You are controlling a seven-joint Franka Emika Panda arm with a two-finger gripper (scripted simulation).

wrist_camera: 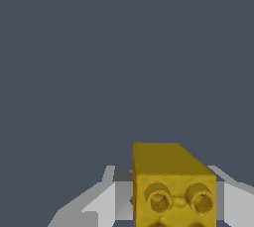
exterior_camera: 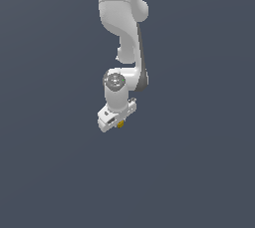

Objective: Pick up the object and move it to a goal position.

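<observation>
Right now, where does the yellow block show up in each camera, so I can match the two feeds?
Exterior view: the yellow block is a tiny speck peeking out under the white gripper, near the picture's centre.
Wrist view: the yellow block fills the lower middle-right of the frame, between the grey-white fingers, its face with round hollows toward the camera.
Shared landmark: the gripper's fingers either side of the block.
</observation>
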